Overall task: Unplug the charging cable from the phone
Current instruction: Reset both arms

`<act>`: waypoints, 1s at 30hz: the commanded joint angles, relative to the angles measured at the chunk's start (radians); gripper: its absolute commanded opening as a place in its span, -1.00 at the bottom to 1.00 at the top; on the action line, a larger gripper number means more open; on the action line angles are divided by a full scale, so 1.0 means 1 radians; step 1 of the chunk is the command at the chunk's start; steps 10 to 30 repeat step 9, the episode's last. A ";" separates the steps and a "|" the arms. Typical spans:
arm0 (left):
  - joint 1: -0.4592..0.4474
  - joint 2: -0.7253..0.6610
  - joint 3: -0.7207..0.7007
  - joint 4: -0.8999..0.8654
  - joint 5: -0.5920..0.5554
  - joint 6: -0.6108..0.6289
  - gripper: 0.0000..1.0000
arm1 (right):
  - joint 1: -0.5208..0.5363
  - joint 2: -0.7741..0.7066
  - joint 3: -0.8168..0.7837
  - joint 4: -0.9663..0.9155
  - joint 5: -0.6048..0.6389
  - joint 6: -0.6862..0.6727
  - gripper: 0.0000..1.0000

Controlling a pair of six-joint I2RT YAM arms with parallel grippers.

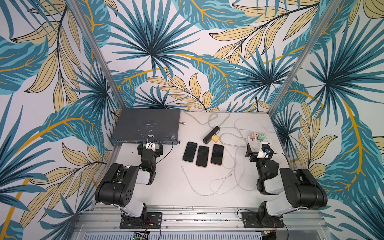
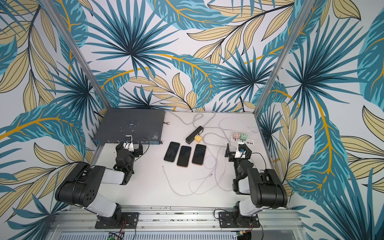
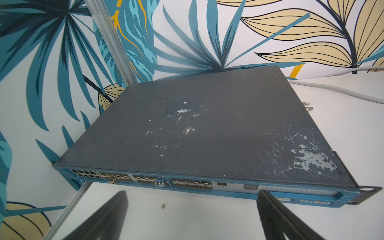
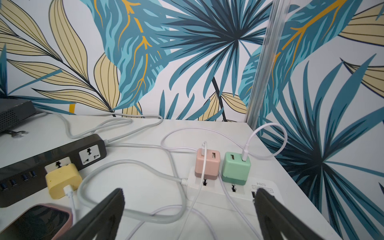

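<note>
At the back left of the white table, a dark network switch is set against the wall, and the left gripper is held just before its port row, its fingers spread wide with nothing between them. The right gripper is likewise spread and empty, held just before the white power strip, in which the pink charger and the green charger are plugged. Three phones are laid side by side in mid-table, screens dark, between the grippers and touched by neither. The pink-edged phone is seen just beside a right finger. White charging cables are looped by the phones' near ends. Two free plug ends are seen lying apart from the phones. Whether a third is seated in a phone cannot be told
</note>
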 commanded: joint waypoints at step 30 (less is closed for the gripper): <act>0.005 0.003 0.009 -0.002 0.004 -0.004 1.00 | -0.018 -0.010 0.034 -0.034 -0.034 0.002 0.99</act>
